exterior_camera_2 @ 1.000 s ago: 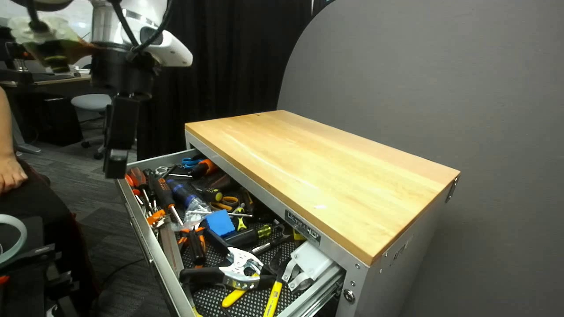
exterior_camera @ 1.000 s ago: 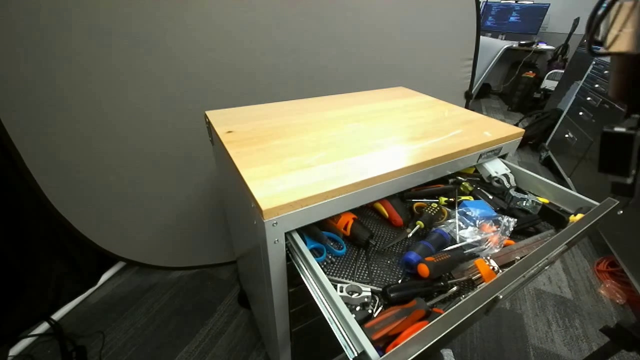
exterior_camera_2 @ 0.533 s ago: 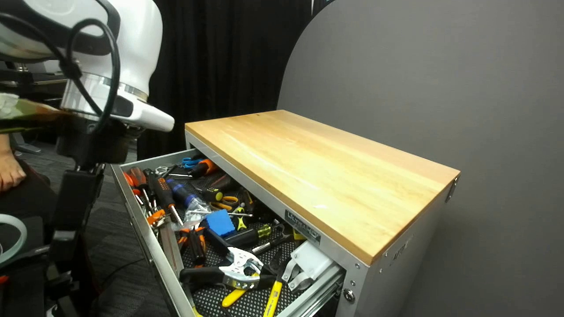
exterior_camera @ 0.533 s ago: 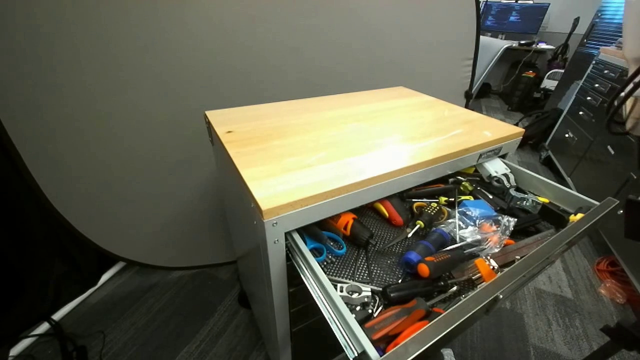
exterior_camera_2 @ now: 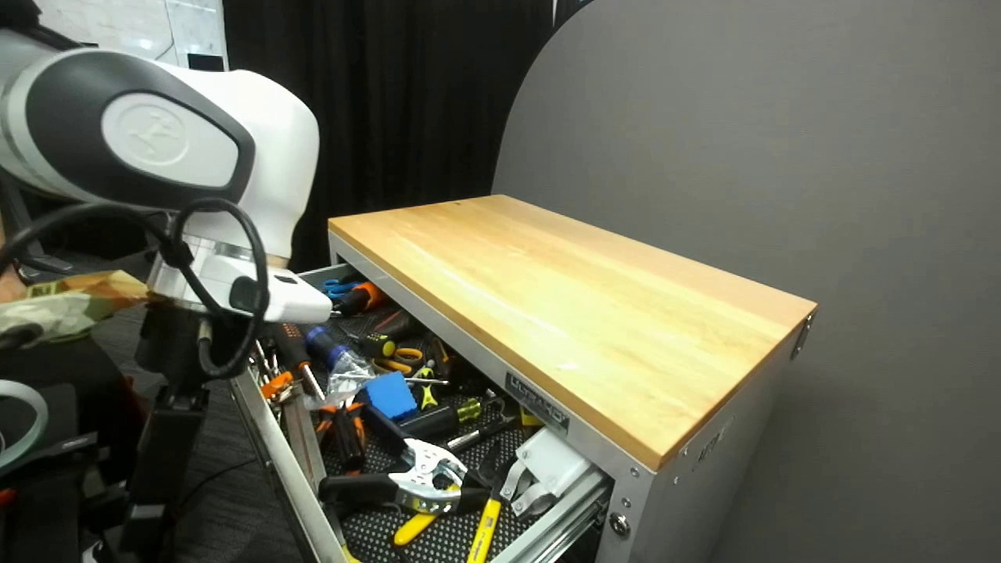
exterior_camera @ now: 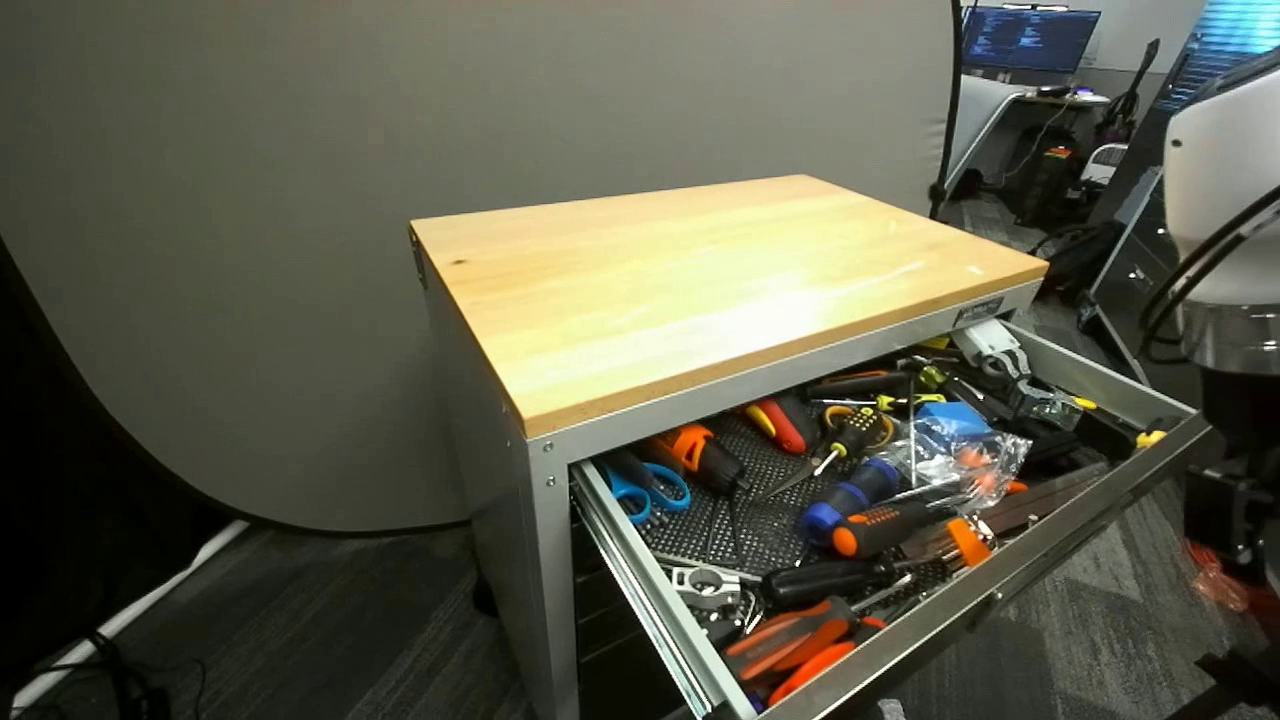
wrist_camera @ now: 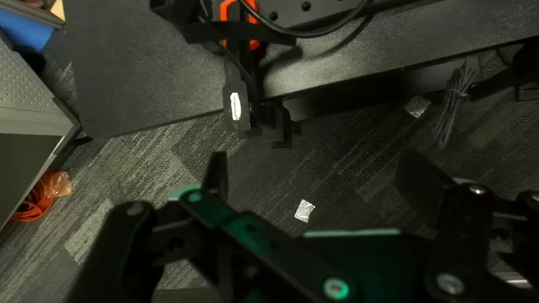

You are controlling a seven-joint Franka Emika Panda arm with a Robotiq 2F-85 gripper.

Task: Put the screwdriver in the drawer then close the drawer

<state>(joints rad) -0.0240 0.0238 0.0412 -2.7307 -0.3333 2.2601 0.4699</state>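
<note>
Two spread fingers (wrist_camera: 217, 176), only carpet (wrist_camera: 269, 168) between them: nothing held.
Compared with a second ago, the gripper (wrist_camera: 313, 172) hangs lower, in front of the pulled-out drawer (exterior_camera: 1000, 572) and near its front; the drawer itself looks unmoved. That suggests pushing it shut comes next. No view lets me single out the task's own screwdriver; perhaps it already lies in the drawer beyond the gripper, among tools such as the spring clamp (exterior_camera_2: 426, 477).
</note>
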